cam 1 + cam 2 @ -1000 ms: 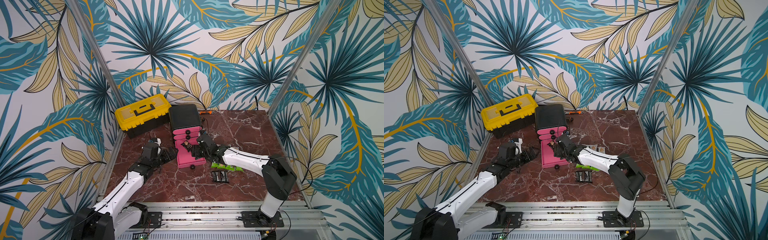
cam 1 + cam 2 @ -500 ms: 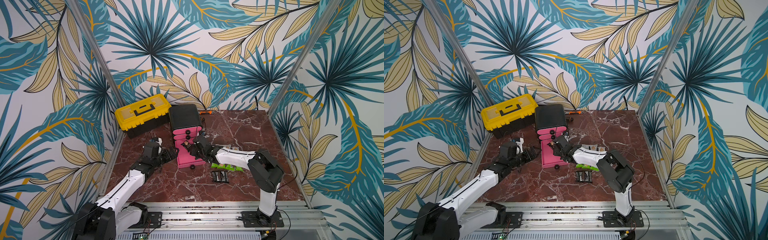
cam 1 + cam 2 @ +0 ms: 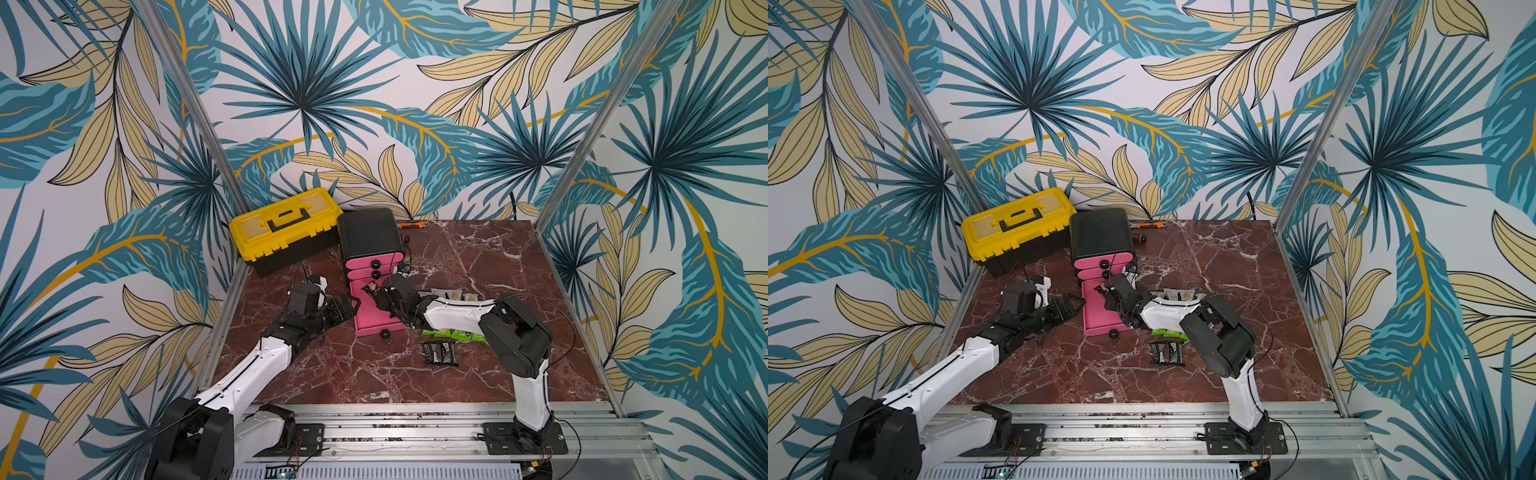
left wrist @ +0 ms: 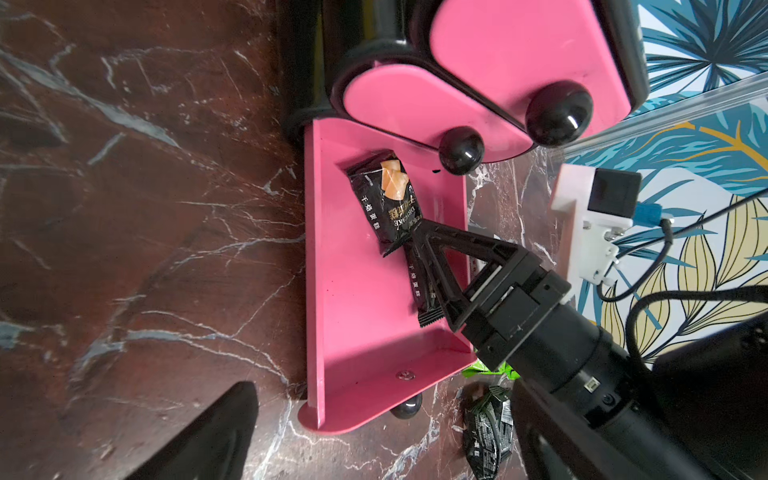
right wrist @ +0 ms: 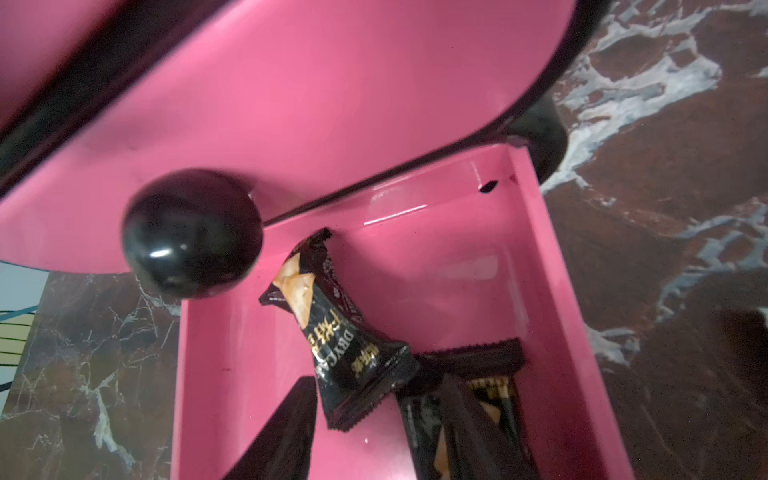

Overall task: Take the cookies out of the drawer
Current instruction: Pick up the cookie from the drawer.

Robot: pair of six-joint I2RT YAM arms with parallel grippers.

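While two black cookies [image 4: 386, 199] lie in the drawer [image 4: 353, 332] | one sits between half-closed right fingers [image 4: 457, 257], grip unsure; the other beneath | removed cookies [image 3: 440, 353] on desk [image 3: 478, 257] behind those fingers | left fingers [image 4: 208, 436]: cannot tell

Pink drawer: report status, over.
Left gripper open beside pulled-out pink plastic drawer. Right gripper straddles black sealed cookie packet inside, grip unclear. Second black packet alongside. Nothing blocking.

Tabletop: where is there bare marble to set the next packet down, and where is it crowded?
Bare: the front strip between the drawer and the rail, and the far right corner behind the white packets. Crowded: beside the drawer, where green packets and black packets lie by the right arm.
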